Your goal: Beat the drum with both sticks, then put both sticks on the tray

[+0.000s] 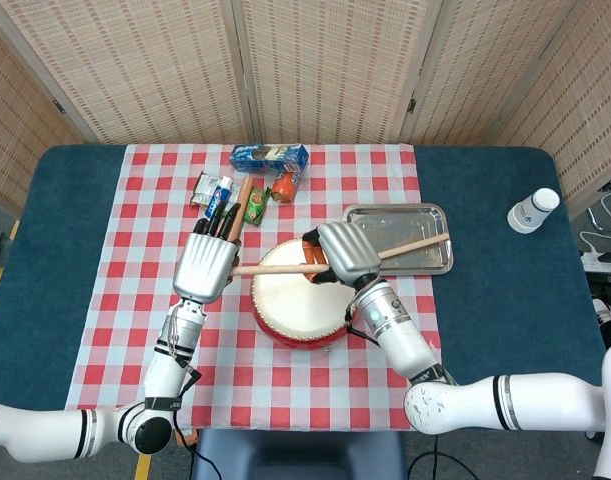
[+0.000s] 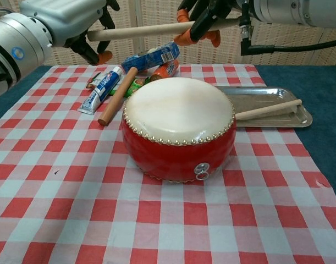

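Note:
A red drum (image 1: 290, 300) with a white skin (image 2: 178, 126) stands in the middle of the checked cloth. One drumstick (image 1: 410, 247) lies slantwise on the metal tray (image 1: 385, 228) to the drum's right, also seen in the chest view (image 2: 266, 110). A second drumstick (image 1: 280, 267) hangs level above the drum's far side. My right hand (image 1: 347, 252) grips its right part (image 2: 151, 30). My left hand (image 1: 205, 268) is at the stick's left end, where its fingers (image 2: 96, 52) stand spread above and below the tip without closing on it.
Behind the drum lie a toothpaste tube (image 1: 213, 195), a wooden rod (image 2: 117, 96), a blue packet (image 1: 270, 156) and a small orange bottle (image 1: 283, 187). A white cup (image 1: 533, 210) stands on the blue table at the far right.

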`<state>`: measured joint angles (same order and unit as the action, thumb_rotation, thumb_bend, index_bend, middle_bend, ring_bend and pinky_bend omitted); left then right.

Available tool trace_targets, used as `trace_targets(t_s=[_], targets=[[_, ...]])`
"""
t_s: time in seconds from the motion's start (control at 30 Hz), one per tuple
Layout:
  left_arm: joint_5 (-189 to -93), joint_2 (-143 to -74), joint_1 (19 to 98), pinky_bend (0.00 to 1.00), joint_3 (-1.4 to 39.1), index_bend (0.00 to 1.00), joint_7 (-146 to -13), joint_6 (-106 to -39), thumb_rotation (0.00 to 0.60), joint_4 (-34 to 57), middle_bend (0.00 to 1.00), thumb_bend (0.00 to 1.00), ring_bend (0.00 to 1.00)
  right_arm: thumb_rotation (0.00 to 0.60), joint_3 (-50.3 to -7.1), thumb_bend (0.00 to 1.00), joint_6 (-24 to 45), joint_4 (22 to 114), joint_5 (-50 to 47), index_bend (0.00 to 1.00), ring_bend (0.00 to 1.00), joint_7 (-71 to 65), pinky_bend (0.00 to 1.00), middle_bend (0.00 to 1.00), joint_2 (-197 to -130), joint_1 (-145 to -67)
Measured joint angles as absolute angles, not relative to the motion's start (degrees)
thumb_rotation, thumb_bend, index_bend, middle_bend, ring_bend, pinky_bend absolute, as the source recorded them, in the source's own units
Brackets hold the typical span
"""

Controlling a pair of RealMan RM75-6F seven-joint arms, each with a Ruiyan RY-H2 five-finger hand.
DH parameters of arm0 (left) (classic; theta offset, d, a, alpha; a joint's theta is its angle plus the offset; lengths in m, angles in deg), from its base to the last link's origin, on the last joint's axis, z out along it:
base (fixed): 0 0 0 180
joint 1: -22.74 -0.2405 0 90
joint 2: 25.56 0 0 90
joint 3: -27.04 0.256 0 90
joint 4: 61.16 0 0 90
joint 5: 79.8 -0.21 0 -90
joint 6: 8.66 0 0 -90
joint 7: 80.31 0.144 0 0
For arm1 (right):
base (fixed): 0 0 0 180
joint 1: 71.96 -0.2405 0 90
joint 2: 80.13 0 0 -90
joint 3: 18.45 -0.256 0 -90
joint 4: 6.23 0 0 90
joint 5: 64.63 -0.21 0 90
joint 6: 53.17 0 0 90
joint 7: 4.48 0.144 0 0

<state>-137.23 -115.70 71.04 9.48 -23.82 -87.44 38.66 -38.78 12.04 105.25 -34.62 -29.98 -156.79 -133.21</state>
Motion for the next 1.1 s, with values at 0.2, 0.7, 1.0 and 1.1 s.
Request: trace_targets(t_s=[0.2,0.7,1.0,1.1], targets=[[-136.76,-115.06,70.70,0.28,9.11,0.00,-25.90,-87.30,0.600,39.09,0.02,0.35,0.02,0.600,-38.84,0.31,12.06,104.83,-34.44,1.00,0.75,-29.69,0.67,0.79,-156.47,-132.70],[-134.11,-112.44,69.34,0.26,8.61,0.00,-30.16,-86.56,0.600,37.74,0.00,0.35,0.01,0.600,-38.32,0.31,12.13,106.44,-33.56,1.00,0.76,-28.44,0.67,0.79,-150.21,-128.88],[-133.84,-108.06,65.96,0.26,8.40,0.00,-37.80,-86.33,0.600,36.87,0.00,0.35,0.01,0.600,-35.72,0.31,6.60,101.59,-32.78,1.00,0.76,-24.05,0.67,0.79,-144.93,-124.04],[-134.12,-106.64,64.72,0.25,8.57,0.00,-40.13,-86.26,0.600,36.26,0.00,0.35,0.01,0.600,-34.63,0.31,2.57,97.37,-32.44,1.00,0.76,-21.98,0.67,0.79,-144.82,-123.11]])
